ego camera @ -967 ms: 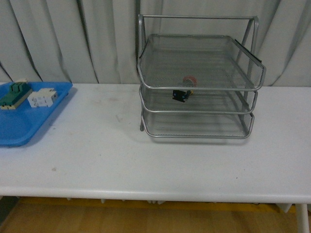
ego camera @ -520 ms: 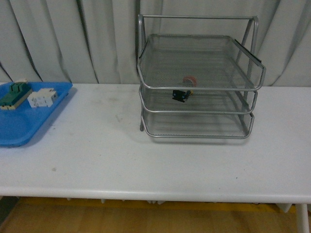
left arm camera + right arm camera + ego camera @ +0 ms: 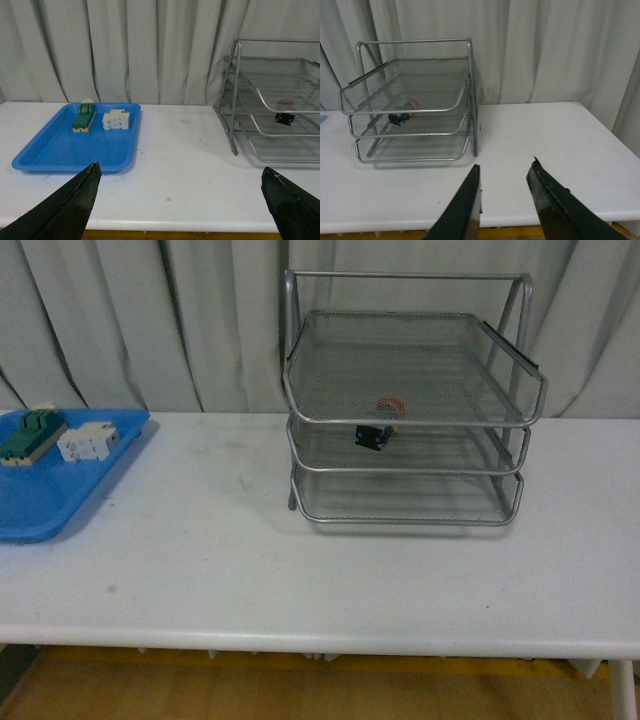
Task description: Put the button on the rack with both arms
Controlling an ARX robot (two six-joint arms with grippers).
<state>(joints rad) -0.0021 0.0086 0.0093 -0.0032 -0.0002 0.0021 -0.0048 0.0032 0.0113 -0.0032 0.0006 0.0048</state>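
The button [image 3: 377,430] lies on the middle tier of the rack [image 3: 405,405], near that tier's front rail, its red cap showing through the mesh of the top tier and its dark body pointing toward the front. The rack stands on the white worktop [image 3: 300,560], close to the grey curtain [image 3: 120,320] behind it.

Neither arm shows in the front view. In the left wrist view the left end effector [image 3: 182,197] is spread wide, its two dark fingers [image 3: 65,210] far apart and holding nothing; it hangs above the near edge of the worktop. Well ahead of it and off to one side sits the blue tray [image 3: 75,145], carrying a green-and-cream block [image 3: 84,118] and a white block [image 3: 116,120] side by side, just apart. The rack with the button [image 3: 285,117] is ahead on the other side, well away from these fingers.

In the right wrist view the right end effector [image 3: 505,175] is set narrow, with a gap between its fingers [image 3: 547,200], and grips nothing. The rack [image 3: 410,105] stands well ahead of it and to one side, the button [image 3: 400,118] on the middle tier, clear of the end effector.
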